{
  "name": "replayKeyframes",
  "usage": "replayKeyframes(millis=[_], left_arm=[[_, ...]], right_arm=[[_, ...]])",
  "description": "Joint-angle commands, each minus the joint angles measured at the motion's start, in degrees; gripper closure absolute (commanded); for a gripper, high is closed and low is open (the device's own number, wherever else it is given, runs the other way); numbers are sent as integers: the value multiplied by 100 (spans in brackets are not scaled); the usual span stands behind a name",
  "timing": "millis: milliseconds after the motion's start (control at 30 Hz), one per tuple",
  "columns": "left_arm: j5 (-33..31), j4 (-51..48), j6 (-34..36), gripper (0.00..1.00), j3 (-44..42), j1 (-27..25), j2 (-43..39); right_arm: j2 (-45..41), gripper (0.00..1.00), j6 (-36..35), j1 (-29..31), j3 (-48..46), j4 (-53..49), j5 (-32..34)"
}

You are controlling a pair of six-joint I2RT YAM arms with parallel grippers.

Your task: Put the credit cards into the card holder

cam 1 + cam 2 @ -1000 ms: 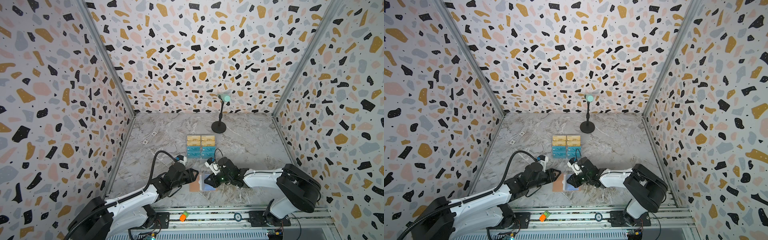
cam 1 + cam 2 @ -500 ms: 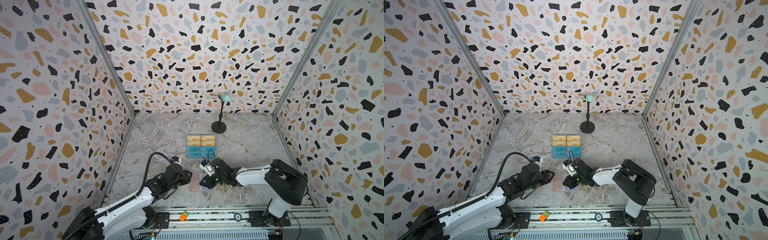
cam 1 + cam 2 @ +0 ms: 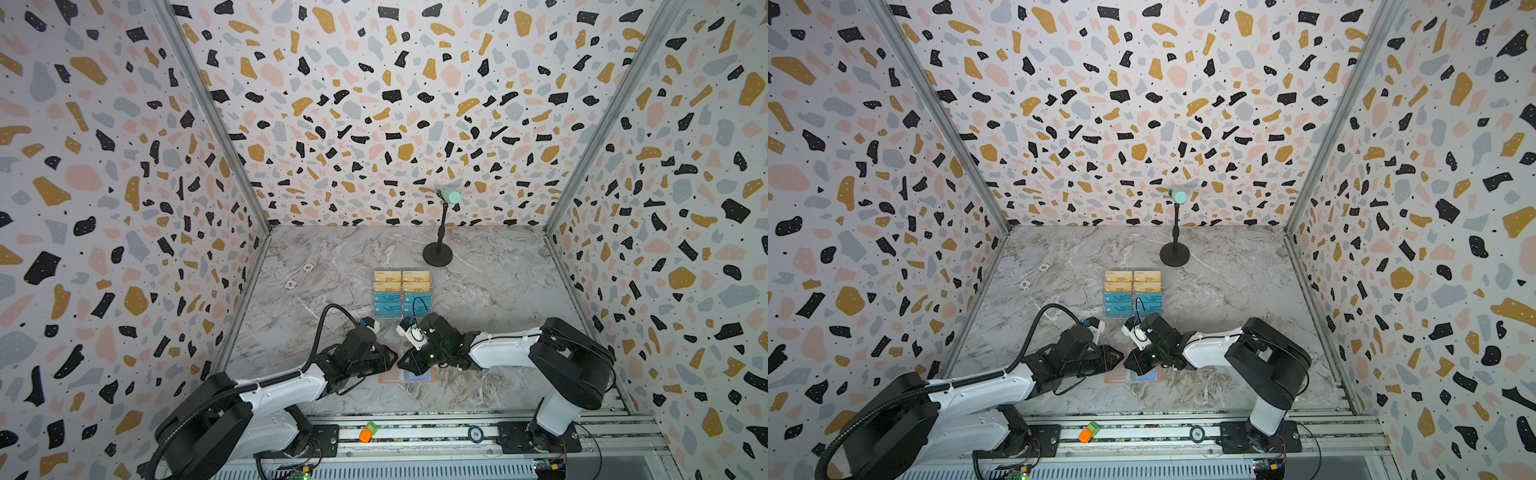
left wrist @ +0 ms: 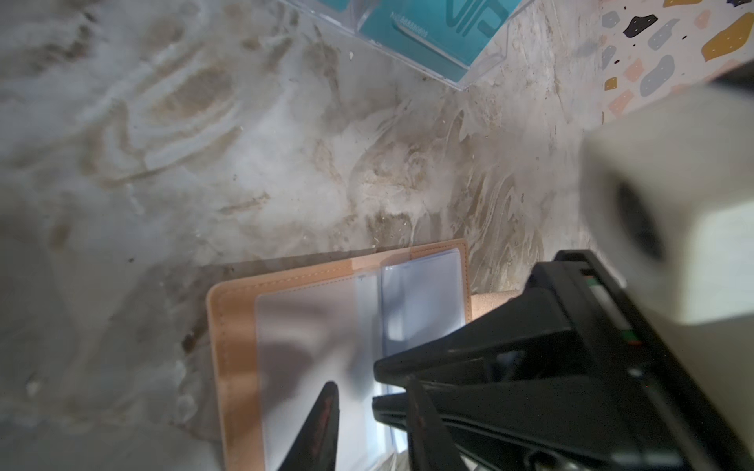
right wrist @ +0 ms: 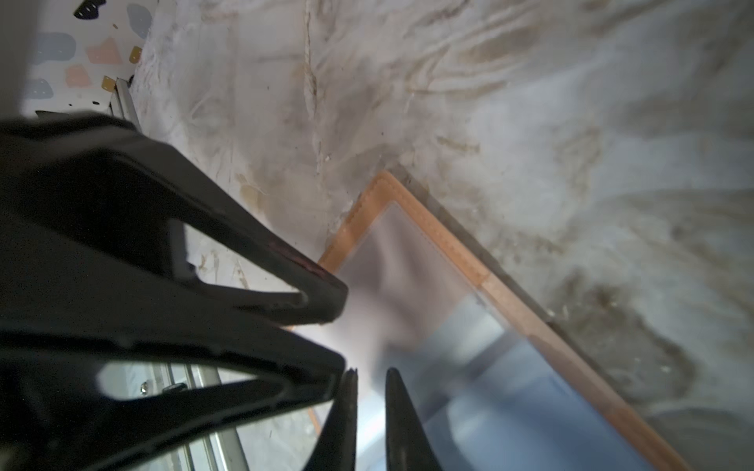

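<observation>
Card holder (image 3: 388, 376): is being shown opened flat on the table (image 3: 478, 291), pink cover down and clear sleeves (image 4: 306, 334) up, at 6 o'clock from the rack (image 4: 461, 77) in both top views.
Cards (image 3: 401, 297): are being stored in the rack, gold rows toward 12 o'clock, teal rows nearest the card holder. None is being carried.
Left gripper (image 4: 369, 397): is being held over the card holder from its 9 o'clock side, jaws visibly apart, with nothing seen between them.
Right gripper (image 5: 370, 381): is being held in from 3 o'clock, tips almost together above a sleeve. Whether film is being pinched cannot be told.
Bluish patch (image 5: 530, 407): is being seen through the 3 o'clock sleeve. Card or reflection cannot be told.
Handling, cards: are being judged light, stiff and slick. The edge standing above a rack tier is being favoured as the place to pinch.
Handling, card holder: is being judged soft, light and easily slid, its film thin and floppy. The stitched border is being favoured for pressing down while a sleeve mouth is being opened.
</observation>
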Motion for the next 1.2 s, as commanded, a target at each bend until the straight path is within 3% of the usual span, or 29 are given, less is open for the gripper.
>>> replayKeyframes(millis=[0, 300, 400, 533, 733, 900, 1167], left_arm=[[-20, 498, -115, 69, -168, -34, 80], [-7, 123, -111, 68, -16, -25, 43], [-224, -674, 111, 66, 409, 38, -346], [-538, -1459, 597, 65, 967, 281, -694], [-469, -1386, 649, 63, 846, 529, -1032], [-280, -1281, 664, 63, 671, 714, -1202], [-117, -1345, 787, 61, 544, 988, -1490]], right_arm=[[-404, 82, -447, -186, 398, -371, 148], [-323, 58, -1947, -984, 1869, -2095, 238], [-197, 58, -2527, -1200, 2402, -2568, 334], [273, 57, -3076, -1566, 3172, -3318, -99], [674, 58, -3824, -1698, 3808, -3957, -105], [733, 65, -4138, -1913, 3830, -3902, -344], [950, 67, -4569, -1905, 3915, -4015, -199]])
